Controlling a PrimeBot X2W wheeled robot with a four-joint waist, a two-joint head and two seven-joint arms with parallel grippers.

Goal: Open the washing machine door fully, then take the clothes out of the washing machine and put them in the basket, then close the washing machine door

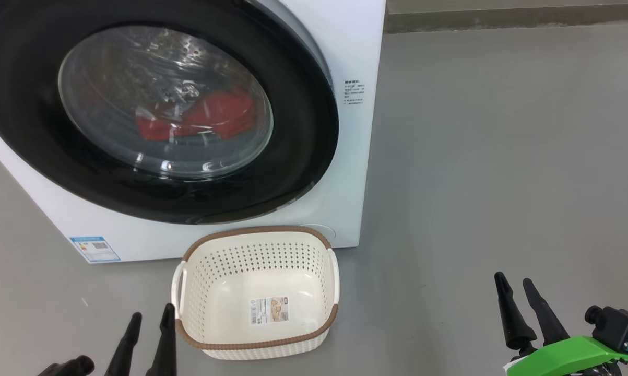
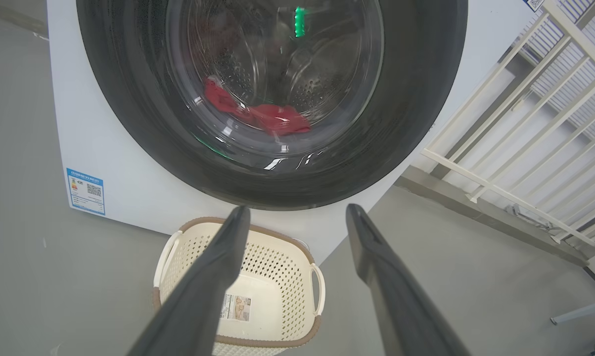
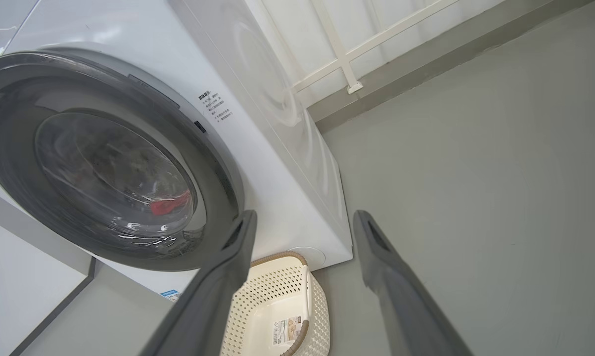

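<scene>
Washing machine door point(image 1: 162, 104) closed, left tool point(image 1: 152, 312), right tool point(image 1: 512, 279), both low, fingers spread, empty

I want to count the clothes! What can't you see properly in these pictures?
- Clothes: head view, reflections on the door glass blur them; number unclear.
- Door's top and left: cut off by the head view's edge.
- Label in basket: head view, print too small.
</scene>
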